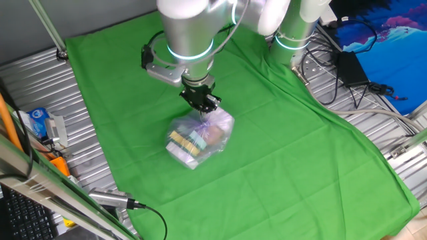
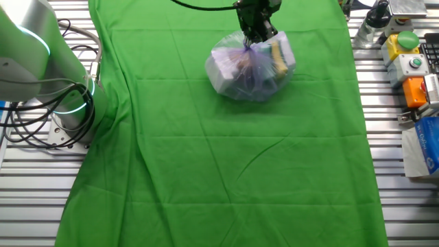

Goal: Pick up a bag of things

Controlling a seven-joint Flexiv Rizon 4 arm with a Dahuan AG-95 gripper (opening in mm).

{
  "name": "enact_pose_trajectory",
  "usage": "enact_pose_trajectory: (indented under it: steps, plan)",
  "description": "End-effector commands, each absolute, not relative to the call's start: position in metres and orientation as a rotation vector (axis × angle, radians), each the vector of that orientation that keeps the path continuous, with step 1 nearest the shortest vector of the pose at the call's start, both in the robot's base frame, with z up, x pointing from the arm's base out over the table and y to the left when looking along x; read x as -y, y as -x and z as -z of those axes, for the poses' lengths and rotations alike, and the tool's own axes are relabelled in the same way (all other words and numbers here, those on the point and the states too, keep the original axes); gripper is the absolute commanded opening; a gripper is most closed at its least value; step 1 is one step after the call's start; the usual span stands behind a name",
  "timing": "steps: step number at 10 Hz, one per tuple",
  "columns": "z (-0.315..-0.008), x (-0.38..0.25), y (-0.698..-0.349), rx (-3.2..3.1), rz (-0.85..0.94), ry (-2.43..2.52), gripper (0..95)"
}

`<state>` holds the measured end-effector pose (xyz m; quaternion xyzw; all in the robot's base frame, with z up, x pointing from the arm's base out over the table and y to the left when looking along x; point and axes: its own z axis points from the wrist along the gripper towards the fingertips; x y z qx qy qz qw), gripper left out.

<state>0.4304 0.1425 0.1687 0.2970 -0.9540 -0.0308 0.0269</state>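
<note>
My gripper (image 1: 204, 107) hangs straight down over the middle of the green cloth (image 1: 280, 153), its black fingers drawn in close around the gathered, purple-tinged top of the bag of things (image 1: 199, 139). From the other fixed view the fingertips (image 2: 252, 36) meet that twisted neck right where the plastic bunches, so I am pinching the bag at its top. The bag's body bulges beneath my fingers on the cloth; I cannot tell whether its underside still touches the cloth or hangs just clear. Through the crinkly plastic I make out a yellow item, something teal, a brown patch and a white block, but their shapes are blurred by folds and glare. In the other fixed view my wrist is cut off by the upper edge, and my base column (image 2: 41, 62) and part of my arm show at the left. A blue-and-white packet (image 1: 39, 120) lies well apart on the metal table (image 1: 40, 87).
</note>
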Motion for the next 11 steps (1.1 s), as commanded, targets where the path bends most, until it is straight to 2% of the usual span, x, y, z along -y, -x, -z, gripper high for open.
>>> enact_pose_trajectory:
  steps: [1, 6, 11]
  plan:
    - [-0.174, -0.152, -0.421, 2.978, 0.08, -0.866, 19.0]
    - [-0.165, -0.168, -0.426, 3.011, 0.034, -0.767, 19.0]
    - [-0.143, -0.163, -0.436, 3.024, -0.02, -0.804, 19.0]
